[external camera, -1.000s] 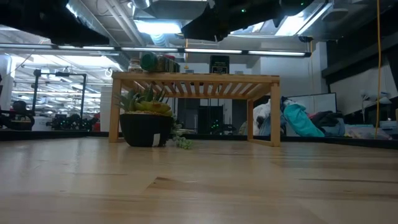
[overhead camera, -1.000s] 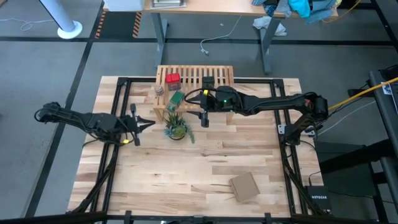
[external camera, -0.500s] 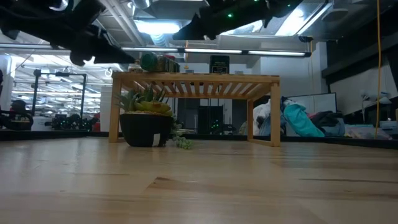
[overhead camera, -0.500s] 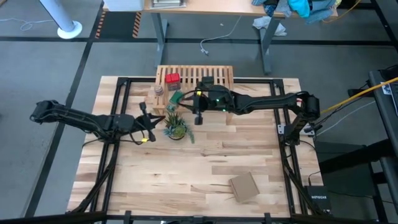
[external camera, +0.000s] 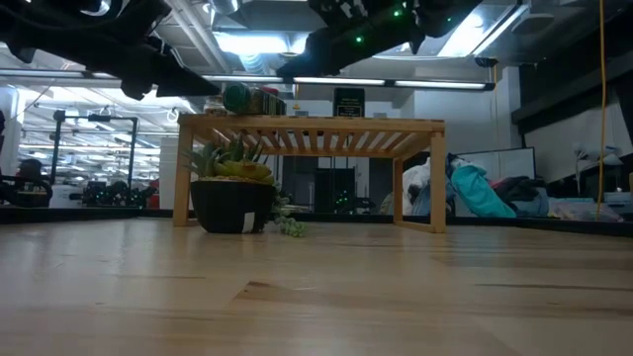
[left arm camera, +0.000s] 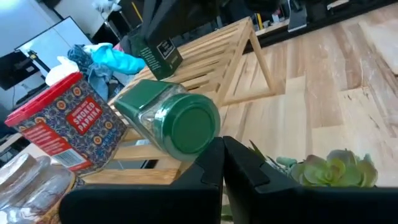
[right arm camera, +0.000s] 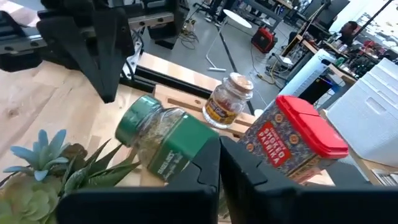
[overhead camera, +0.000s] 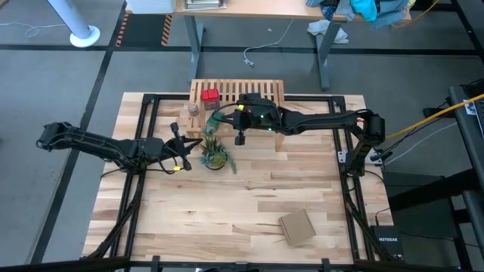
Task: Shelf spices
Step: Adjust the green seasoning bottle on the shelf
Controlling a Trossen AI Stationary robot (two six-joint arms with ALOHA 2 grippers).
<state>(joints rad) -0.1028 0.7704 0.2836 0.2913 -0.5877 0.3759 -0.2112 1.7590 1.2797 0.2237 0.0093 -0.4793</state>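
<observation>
Plant (overhead camera: 215, 155): on desk (overhead camera: 249, 204), before shelf (overhead camera: 268, 90).
Green jar (overhead camera: 215, 118): lay sideways at shelf's front edge, over plant; red tin (overhead camera: 209, 96) and clear jar (overhead camera: 193, 110) behind.
Left gripper (overhead camera: 179, 143): shut, empty, beside jar.
Right gripper (overhead camera: 224, 115): shut, empty, against jar.
Risk: nudge rolls jar off.

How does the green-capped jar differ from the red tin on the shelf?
The green-capped jar lies tipped on its side, while the red tin stands upright. The jar has clear sides showing its contents; the tin is opaque, patterned and labelled smoked paprika. The jar's cap is round; the tin's red lid is squared. Both rest on the slatted wooden shelf.
</observation>
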